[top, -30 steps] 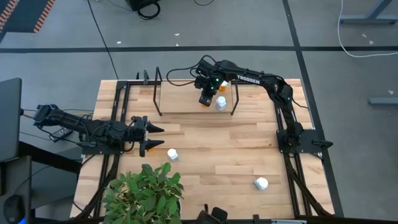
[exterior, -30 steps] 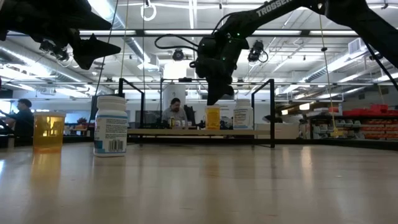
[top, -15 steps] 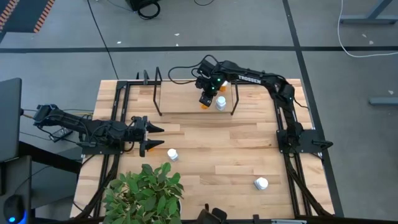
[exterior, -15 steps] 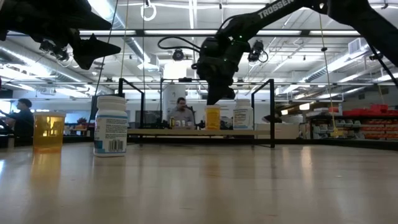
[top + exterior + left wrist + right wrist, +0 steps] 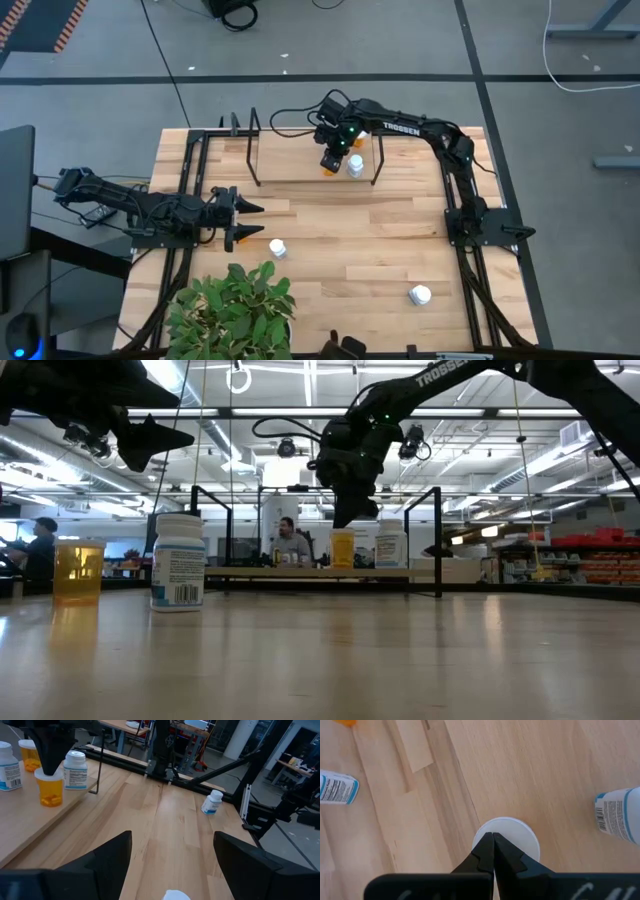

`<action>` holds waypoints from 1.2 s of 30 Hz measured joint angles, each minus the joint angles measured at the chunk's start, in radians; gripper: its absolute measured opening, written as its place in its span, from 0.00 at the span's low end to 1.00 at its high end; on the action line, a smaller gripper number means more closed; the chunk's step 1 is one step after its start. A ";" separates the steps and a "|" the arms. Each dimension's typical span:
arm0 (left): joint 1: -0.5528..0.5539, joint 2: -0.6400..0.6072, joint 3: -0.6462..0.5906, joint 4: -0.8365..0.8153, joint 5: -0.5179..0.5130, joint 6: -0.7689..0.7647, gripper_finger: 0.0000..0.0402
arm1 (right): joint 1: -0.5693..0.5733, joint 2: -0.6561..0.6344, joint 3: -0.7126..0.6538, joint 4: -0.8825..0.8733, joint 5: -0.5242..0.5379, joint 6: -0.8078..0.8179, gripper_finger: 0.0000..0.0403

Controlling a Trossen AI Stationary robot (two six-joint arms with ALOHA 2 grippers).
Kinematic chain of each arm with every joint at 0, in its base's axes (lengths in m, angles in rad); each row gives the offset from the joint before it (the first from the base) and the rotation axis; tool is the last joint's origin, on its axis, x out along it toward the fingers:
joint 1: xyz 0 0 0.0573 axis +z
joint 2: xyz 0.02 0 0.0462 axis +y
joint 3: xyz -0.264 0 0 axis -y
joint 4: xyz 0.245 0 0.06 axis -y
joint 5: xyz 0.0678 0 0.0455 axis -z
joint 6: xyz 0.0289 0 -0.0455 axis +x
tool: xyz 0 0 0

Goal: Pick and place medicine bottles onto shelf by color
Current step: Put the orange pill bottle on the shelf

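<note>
Black-fingered right gripper [image 5: 331,163] (pinched fully together) hovers above an orange white-capped pill bottle [image 5: 50,786] at upper centre, while the left gripper [image 5: 243,220] gapes wide.

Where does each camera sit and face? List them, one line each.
High: above the table, looking straight down; both arms, right gripper over the shelf, left gripper waiting.
Low: tabletop height, looking level at the shelf; arms overhead.
Left wrist: looks across the table past open fingers.
Right wrist: looks down past shut fingers onto a white cap.
Shared: low and left wrist both show the orange bottle.
</note>
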 joint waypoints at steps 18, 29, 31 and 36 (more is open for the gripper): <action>-0.018 0.000 0.000 0.001 0.000 -0.006 0.71 | 0.026 -0.059 0.000 -0.001 0.072 -0.007 0.10; -0.018 0.000 0.000 0.001 -0.001 -0.001 0.71 | 0.109 -0.188 0.004 -0.077 0.094 -0.007 0.11; -0.018 0.000 0.000 0.001 -0.017 -0.012 0.71 | 0.137 -0.218 -0.013 -0.106 0.116 -0.009 0.11; -0.017 0.000 0.000 0.001 -0.045 -0.030 0.71 | 0.206 -0.291 -0.134 -0.123 0.126 0.025 0.11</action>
